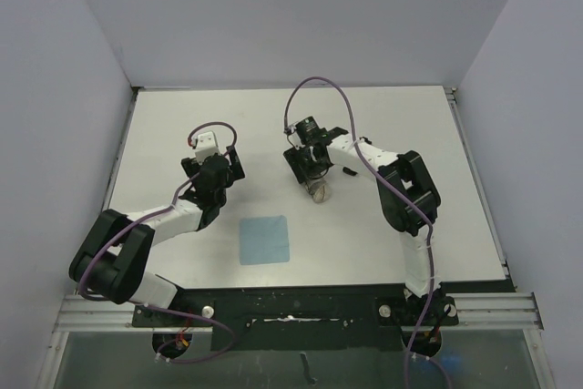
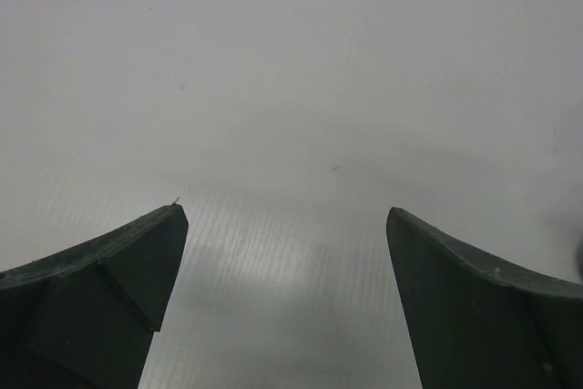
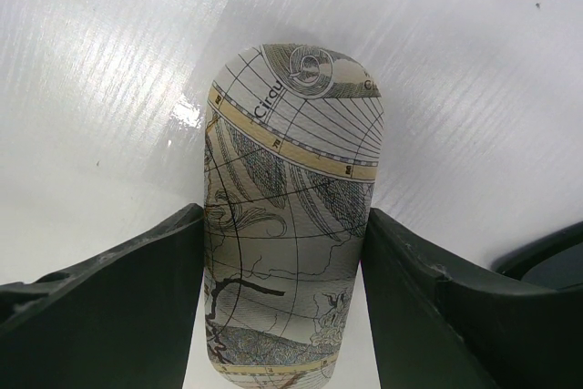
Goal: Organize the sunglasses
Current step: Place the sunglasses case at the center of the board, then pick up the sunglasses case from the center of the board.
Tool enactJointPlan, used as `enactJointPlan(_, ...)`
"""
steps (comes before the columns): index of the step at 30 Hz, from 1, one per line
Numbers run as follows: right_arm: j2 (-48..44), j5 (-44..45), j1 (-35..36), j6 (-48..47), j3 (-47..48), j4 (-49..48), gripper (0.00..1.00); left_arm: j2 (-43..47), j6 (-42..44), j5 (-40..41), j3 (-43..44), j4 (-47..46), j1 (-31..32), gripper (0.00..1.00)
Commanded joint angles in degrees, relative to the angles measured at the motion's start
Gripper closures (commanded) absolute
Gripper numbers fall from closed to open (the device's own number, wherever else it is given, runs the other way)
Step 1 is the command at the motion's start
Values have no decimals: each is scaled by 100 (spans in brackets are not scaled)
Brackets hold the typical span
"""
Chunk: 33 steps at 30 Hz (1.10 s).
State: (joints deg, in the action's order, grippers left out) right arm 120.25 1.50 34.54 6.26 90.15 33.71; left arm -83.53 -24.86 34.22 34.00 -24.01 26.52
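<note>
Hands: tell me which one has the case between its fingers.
The right hand: its fingers sit against both sides of the map-printed case. The left hand is open and holds nothing.

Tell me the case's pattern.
The case bears an old-map print, beige with tan bands; clearest in the right wrist view.

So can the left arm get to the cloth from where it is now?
Probably yes. The cloth lies flat and uncovered close to the left gripper, which is open and empty, and the right gripper is off to the side, gripping the case.
</note>
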Motion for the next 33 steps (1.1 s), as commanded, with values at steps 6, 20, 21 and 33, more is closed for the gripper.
enactJointPlan(6,-85,44,95,57,149,67,28,-7,-34,6,123,-267,-24,7)
enactJointPlan(20,-17,150,155,30,308,497,27,6,-36,6,135,-269,-33,7)
enactJointPlan(21,-15,169,158,28,279,488,27,11,-36,6,140,-264,-33,7)
enactJointPlan(33,241,134,166,-72,533,817,28,12,-41,-12,140,-268,-44,7)
